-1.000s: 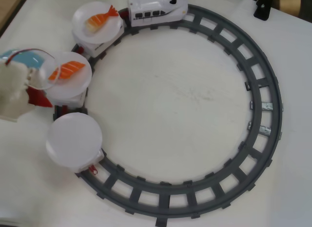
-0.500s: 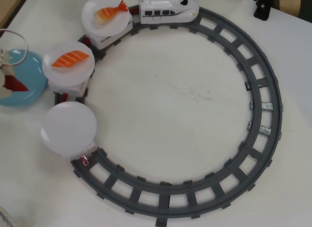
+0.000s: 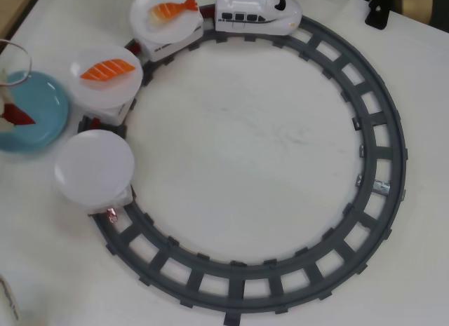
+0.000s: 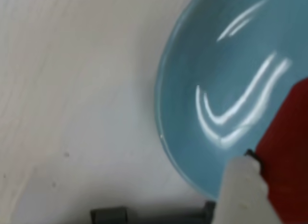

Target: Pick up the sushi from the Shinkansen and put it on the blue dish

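The sushi (image 3: 17,115), a small flat dark-red slice, sits over the left part of the blue dish (image 3: 38,119) at the left edge of the overhead view, its pointed end aimed right toward the middle of the dish. In the wrist view the same red piece (image 4: 284,151) fills the lower right corner, pressed against a white finger (image 4: 243,190) of the gripper, with the glossy blue dish right beneath and to its left. The second finger is out of frame, so I cannot tell how wide the jaws stand or whether they grip the slice or merely touch it; nor is it clear whether the slice rests on the dish or hangs just above.

The coming move seems to turn on this: the slice is already over the dish, well inside its rim, so release should land it there.

The desk (image 3: 231,151) is plain white. A grey circular track (image 3: 382,137) fills most of it. At the far side the Shinkansen (image 3: 256,12) pulls three white plates round the left curve: one with a shrimp piece (image 3: 174,8), one with an orange striped slice (image 3: 106,70) just right of the blue dish, and one empty plate (image 3: 94,166).
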